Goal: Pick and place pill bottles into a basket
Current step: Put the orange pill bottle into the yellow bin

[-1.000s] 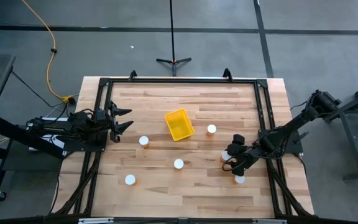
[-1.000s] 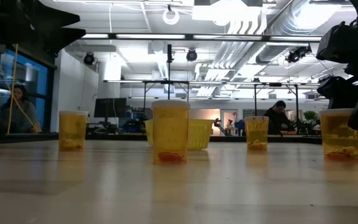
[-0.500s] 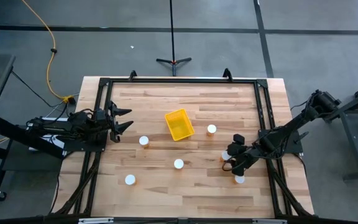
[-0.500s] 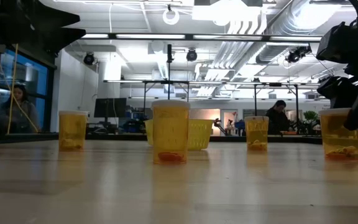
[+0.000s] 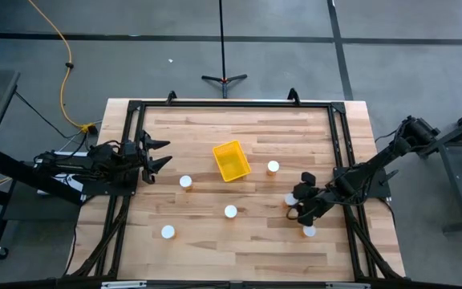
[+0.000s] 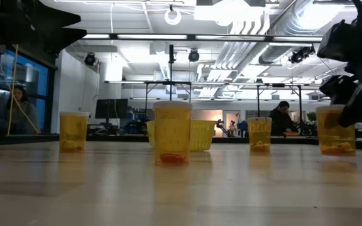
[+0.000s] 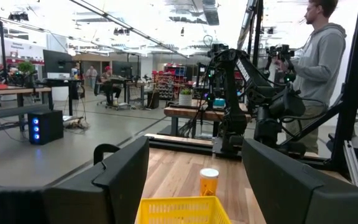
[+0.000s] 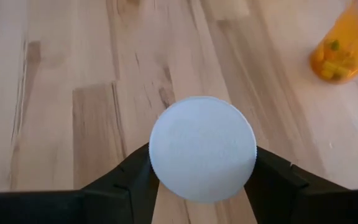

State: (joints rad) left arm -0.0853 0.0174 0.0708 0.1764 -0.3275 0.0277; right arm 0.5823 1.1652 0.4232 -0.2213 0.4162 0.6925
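**benchwatcher:** So what's on the light wooden plank table point(image 5: 239, 128) with the black frame around it?

**armchair_ops:** Biggest task item is the small bright yellow rectangular plastic basket point(image 5: 231, 160), sitting a bit askew around the middle, toward the far edge. Both dark arms come in from the sides. The left gripper point(image 5: 164, 154) hangs over the table's left edge, pointed at the basket, fingers spread apart and holding nothing.

**benchwatcher:** And the right one?

**armchair_ops:** The right gripper point(image 8: 202, 174) is at the right side of the table, its fingers point(image 8: 126, 177) clamped on either side of an orange-bodied pill bottle with a round white cap point(image 8: 202, 148). From table height that bottle point(image 6: 335, 130) sits a touch higher than the others, so it looks lifted off the wood, though I can't be sure.

**benchwatcher:** The rest of the bottles?

**armchair_ops:** All upright on the wood, none in the basket. One point(image 5: 273, 167) is just right of the basket, one point(image 5: 186, 181) to its left, one point(image 5: 230, 211) nearer the front middle, one point(image 5: 168, 232) front left, and one point(image 5: 309, 231) just in front of the right gripper.
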